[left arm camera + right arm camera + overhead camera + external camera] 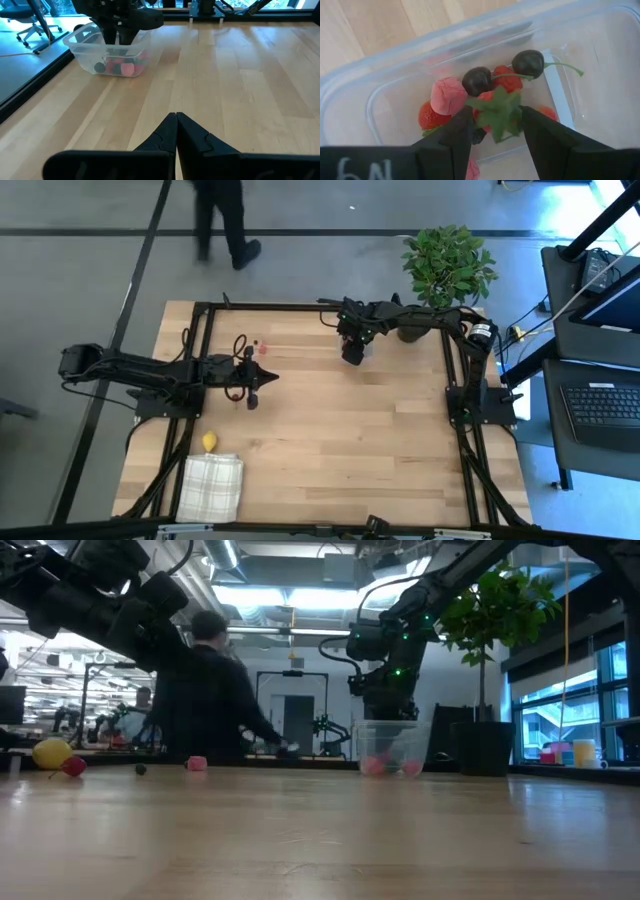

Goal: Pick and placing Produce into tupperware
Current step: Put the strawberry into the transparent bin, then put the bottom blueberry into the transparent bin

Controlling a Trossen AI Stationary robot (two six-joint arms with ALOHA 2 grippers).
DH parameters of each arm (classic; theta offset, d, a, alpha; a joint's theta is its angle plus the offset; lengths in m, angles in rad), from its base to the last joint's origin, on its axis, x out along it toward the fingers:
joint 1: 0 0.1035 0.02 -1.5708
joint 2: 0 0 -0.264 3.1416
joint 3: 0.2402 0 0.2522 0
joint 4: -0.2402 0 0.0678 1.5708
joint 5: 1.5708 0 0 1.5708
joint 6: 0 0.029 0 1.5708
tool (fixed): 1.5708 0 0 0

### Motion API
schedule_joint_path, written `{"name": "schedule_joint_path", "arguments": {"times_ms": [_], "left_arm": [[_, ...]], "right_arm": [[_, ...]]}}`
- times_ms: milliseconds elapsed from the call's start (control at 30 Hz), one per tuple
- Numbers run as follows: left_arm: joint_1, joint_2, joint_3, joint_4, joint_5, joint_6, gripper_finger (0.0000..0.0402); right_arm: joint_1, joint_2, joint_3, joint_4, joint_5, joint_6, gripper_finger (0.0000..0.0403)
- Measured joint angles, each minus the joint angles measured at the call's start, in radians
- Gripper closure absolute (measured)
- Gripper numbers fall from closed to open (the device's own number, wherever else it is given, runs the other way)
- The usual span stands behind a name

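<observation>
West of the box [358, 347], the lemon [209, 442] lies by the cloth [212, 487] on the desk [340, 430]. The left gripper [268, 374] hovers left of the box, fingers closed. The right gripper [495, 131] hangs over the box, fingers parted around a strawberry [496, 111] above cherries [478, 80].

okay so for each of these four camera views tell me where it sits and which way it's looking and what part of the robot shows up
High view: overhead, looking straight down; both arms, table.
Low view: table height, looking level across; right end effector above the tupperware.
Left wrist view: on the left arm, looking past its shut end effector.
Right wrist view: on the right arm, looking down into the tupperware between its fingers.
Shared: the tupperware shows in all four views.
</observation>
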Motion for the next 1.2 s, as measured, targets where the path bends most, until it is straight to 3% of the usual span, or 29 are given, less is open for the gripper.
{"name": "schedule_joint_path", "arguments": {"times_ms": [433,700,1033,1200], "left_arm": [[0.0,0.0,0.0,0.0,0.0,0.0,0.04],[0.0,0.0,0.0,-0.003,-0.003,0.0,0.04],[0.0,0.0,0.0,-0.003,-0.007,0.0,0.04],[0.0,0.0,0.0,0.004,-0.025,0.0,0.04]], "right_arm": [[0.0,-0.002,0.006,-0.034,0.008,0.023,0.0236],[0.002,-0.058,0.097,-0.109,0.022,0.031,0.0236],[0.064,-0.232,0.161,-0.095,-0.008,0.062,0.0237],[0.119,-0.372,0.064,0.039,-0.13,0.068,0.0237]]}}
